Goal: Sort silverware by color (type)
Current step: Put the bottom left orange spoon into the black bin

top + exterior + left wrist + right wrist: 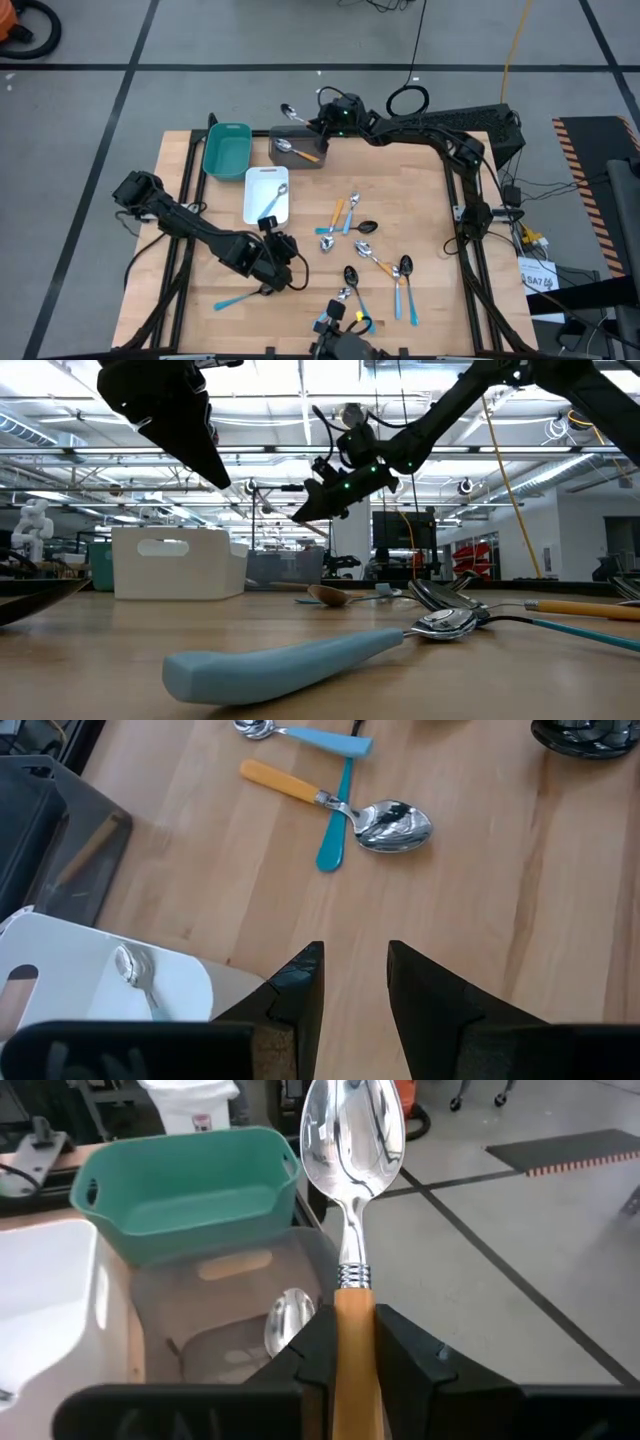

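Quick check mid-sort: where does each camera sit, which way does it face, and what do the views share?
High: overhead, facing down; both arms, table, trays.
Low: table height, facing the room; blue-handled spoon up close, arms above.
Left wrist: down past the empty left hand at the white tray.
Right wrist: past the right hand gripping an orange-handled spoon over the grey tray.
Shared: high and right wrist both show the teal tray.
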`<state>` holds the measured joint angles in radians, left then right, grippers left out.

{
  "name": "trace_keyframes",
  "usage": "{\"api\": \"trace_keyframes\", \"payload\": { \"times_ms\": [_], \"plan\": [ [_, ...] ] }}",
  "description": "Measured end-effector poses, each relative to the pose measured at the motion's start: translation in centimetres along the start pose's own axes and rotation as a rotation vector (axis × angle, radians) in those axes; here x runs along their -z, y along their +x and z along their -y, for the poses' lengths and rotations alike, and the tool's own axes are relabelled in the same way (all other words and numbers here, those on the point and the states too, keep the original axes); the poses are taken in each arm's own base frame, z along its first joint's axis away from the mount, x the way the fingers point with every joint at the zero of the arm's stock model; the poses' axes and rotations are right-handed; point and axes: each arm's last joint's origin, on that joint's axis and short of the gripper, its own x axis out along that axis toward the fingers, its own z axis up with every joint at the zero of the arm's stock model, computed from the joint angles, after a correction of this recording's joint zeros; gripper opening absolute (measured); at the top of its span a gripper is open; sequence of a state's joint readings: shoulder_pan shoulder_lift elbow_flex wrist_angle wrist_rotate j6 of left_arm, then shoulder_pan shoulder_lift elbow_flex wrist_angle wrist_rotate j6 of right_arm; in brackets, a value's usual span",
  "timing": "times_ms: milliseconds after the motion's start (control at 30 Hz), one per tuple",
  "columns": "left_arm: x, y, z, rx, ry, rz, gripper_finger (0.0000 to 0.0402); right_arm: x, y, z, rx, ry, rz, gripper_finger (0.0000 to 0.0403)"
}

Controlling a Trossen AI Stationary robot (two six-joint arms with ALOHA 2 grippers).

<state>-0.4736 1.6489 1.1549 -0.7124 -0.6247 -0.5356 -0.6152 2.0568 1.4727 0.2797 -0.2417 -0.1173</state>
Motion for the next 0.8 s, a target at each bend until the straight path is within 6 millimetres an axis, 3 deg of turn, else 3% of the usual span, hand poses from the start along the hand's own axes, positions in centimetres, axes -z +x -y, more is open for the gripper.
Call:
{"api": "trace_keyframes", "payload": {
  "times_ms": [167, 533, 800],
  "plan": [
    [0.0, 0.0, 0.0, 0.001, 0.002, 0.001, 0.0113, 0.2, 0.1, -0.1, -0.003, 0.002, -0.011, 0.0045],
    [0.0, 0.0, 0.0, 0.001, 0.002, 0.002, 0.0113, 0.5, 0.6, -2.7, -0.045, 0.09, -0.076, 0.0045],
    [-0.1, 0.0, 0.0, 0.001, -0.001, 0.003, 0.0113, -0.6, 0.6, -2.8, -0.035, 0.054, -0.072, 0.0045]
  ]
}}
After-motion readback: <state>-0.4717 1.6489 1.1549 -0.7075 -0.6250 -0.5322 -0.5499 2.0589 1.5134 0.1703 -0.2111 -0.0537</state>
